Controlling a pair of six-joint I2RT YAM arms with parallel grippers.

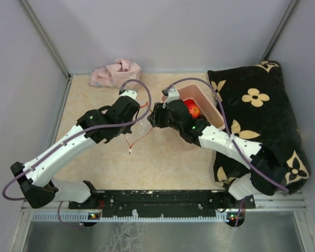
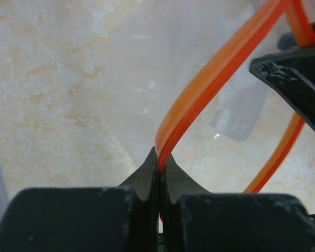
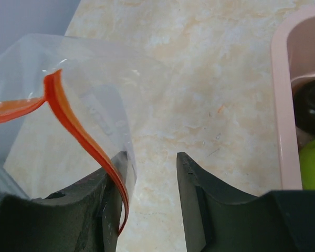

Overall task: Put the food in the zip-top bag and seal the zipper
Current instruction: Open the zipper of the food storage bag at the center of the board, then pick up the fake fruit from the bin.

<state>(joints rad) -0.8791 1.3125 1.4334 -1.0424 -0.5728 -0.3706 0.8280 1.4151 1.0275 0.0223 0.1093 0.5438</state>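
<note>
The clear zip-top bag hangs between my two grippers above the table. My left gripper is shut on its red-orange zipper, pinching the strip at the fingertips. My right gripper stands open, and the zipper with the bag's film lies against the inner face of its left finger. Some food sits in the pink tub: a red apple, a green apple and a dark purple ball. I see no food inside the bag.
A pink cloth lies at the back left of the table. A black cushion with cream flowers fills the right side, next to the tub. Grey walls close in the table on three sides.
</note>
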